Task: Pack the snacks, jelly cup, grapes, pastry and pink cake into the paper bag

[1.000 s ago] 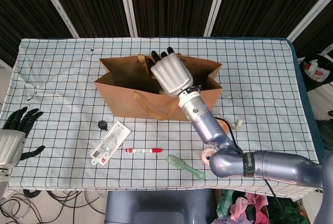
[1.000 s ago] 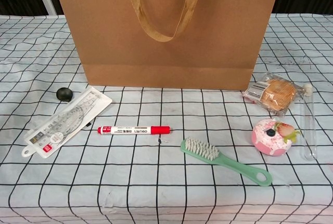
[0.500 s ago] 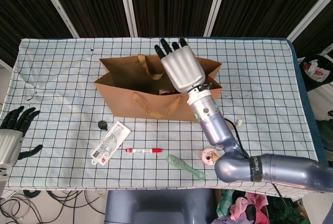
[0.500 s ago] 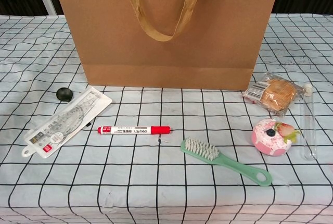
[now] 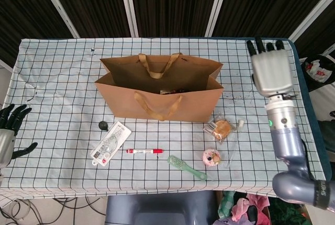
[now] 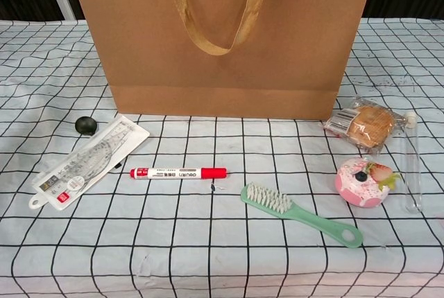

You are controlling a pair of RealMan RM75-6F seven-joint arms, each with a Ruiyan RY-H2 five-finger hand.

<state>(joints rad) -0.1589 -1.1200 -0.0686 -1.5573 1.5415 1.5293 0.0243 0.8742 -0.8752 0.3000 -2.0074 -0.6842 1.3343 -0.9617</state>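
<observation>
The left hand (image 5: 6,131) is idling at the table's (image 5: 57,68) left edge, fingers spread, holding nothing. The bag (image 5: 157,91) is standing open mid-table with dark items showing inside. The pastry (image 5: 223,128) and pink cake (image 5: 211,157) are lying in front of the bag's right corner, unpacked. The right hand (image 5: 270,73) has withdrawn from over the bag to the far right, fingers extended together, empty; a drop appears complete.
</observation>
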